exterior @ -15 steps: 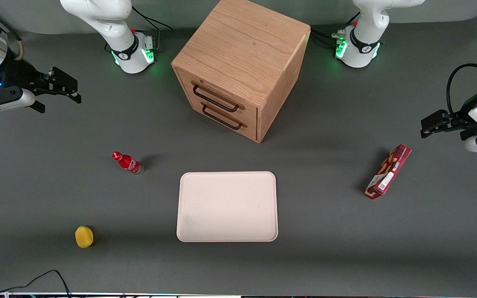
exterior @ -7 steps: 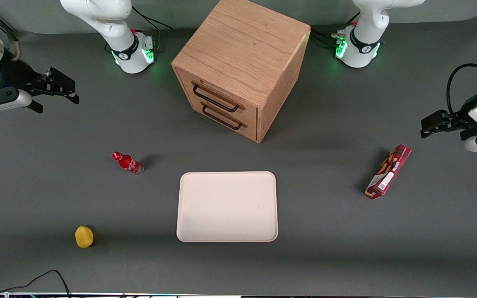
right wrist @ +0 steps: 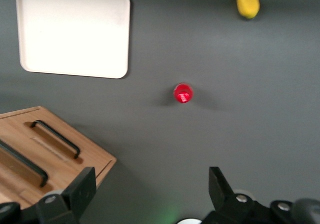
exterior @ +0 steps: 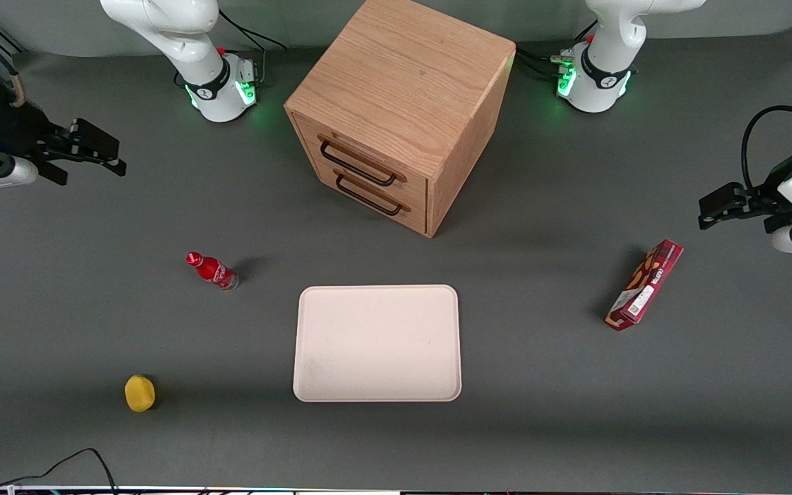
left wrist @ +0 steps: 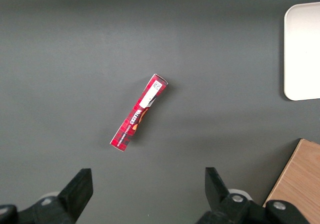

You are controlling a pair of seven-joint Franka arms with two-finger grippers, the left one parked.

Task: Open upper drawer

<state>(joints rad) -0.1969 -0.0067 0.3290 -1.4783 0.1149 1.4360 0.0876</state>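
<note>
The upper drawer (exterior: 360,159) sits shut in the wooden cabinet (exterior: 403,89) at the upper middle of the front frame, directly above an identical lower drawer (exterior: 368,194). The worst likely slip is hooking the lower black bar instead, since the two handles lie close and parallel. The drawer front faces obliquely toward the lower left of the frame, its handle (exterior: 358,163) running diagonally down toward the frame's right, so a misaligned pull could drag the whole cabinet. The hand (exterior: 93,146), spread wide and empty, hangs at the frame's left edge, well apart from the cabinet.
</note>
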